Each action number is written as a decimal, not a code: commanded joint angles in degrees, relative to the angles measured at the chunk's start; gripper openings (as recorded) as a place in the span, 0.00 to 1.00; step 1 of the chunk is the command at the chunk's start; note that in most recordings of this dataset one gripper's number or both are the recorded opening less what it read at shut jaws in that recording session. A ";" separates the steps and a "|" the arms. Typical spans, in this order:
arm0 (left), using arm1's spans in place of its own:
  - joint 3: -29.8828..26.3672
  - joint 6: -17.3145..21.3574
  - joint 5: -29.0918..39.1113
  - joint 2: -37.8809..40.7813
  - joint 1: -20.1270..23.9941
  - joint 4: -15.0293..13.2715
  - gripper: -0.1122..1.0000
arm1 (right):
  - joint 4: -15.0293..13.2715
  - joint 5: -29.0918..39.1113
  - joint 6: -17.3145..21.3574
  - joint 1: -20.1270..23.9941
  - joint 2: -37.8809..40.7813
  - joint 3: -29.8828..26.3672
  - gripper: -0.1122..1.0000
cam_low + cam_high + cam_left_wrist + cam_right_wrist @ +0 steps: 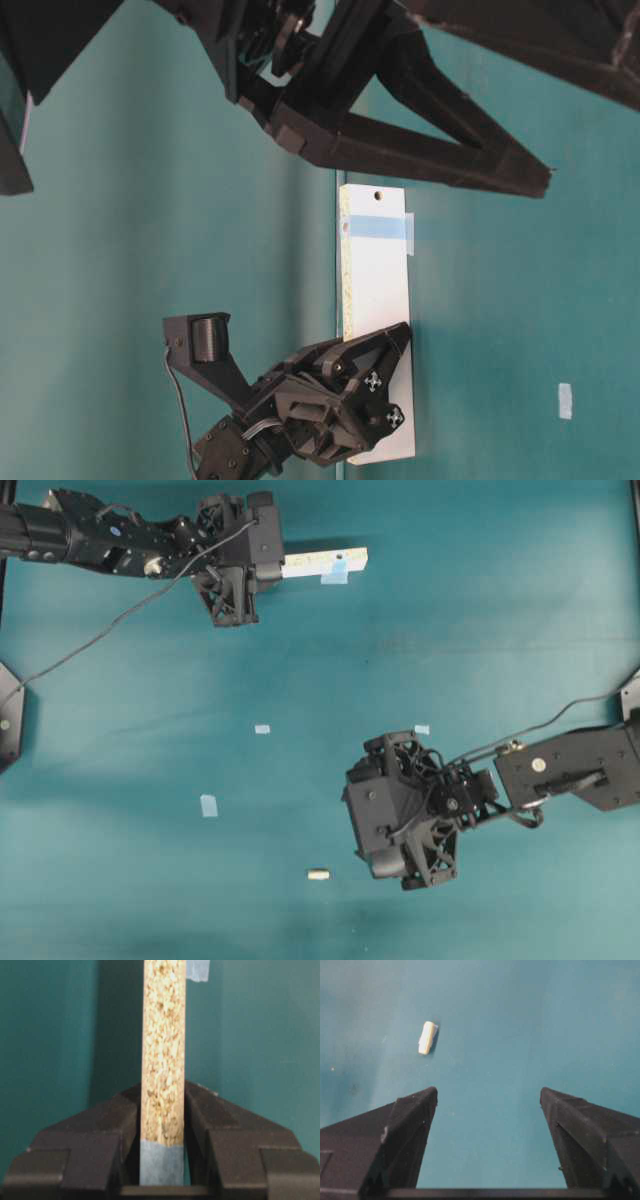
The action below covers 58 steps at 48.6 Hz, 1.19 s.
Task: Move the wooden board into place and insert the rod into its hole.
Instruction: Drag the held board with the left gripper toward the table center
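The wooden board (325, 562) lies at the table's far side, a pale strip with a blue tape patch. My left gripper (272, 565) is shut on its left end. In the left wrist view the board's speckled edge (163, 1050) stands between the two pads, with blue tape at the held end. The table-level view shows its white face (378, 300) and a small hole near the free end. The rod (318, 874) lies on the mat near the front. My right gripper (375, 825) is open and empty, just right of the rod. In the right wrist view the rod (427, 1037) lies ahead, left of the open gripper (487, 1095).
Small pale-blue tape squares lie on the teal mat: one (262, 729) mid-table, one (209, 805) lower left, one (422, 729) just above the right gripper. The left arm's cable (110, 625) trails across the far left. Black brackets sit at both side edges.
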 commanded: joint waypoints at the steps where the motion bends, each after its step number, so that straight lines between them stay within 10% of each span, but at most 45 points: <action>1: -0.88 -0.09 0.00 -0.79 0.44 0.09 0.29 | -0.09 -0.18 0.00 0.18 -0.79 -1.23 0.90; 35: -7.29 -4.31 13.54 -7.82 -3.96 -0.18 0.29 | 0.00 2.11 0.00 0.18 -0.70 -1.85 0.90; 58: -7.56 -18.19 11.16 -8.44 -14.06 -0.26 0.29 | 0.00 3.87 0.09 0.53 -2.99 -2.20 0.90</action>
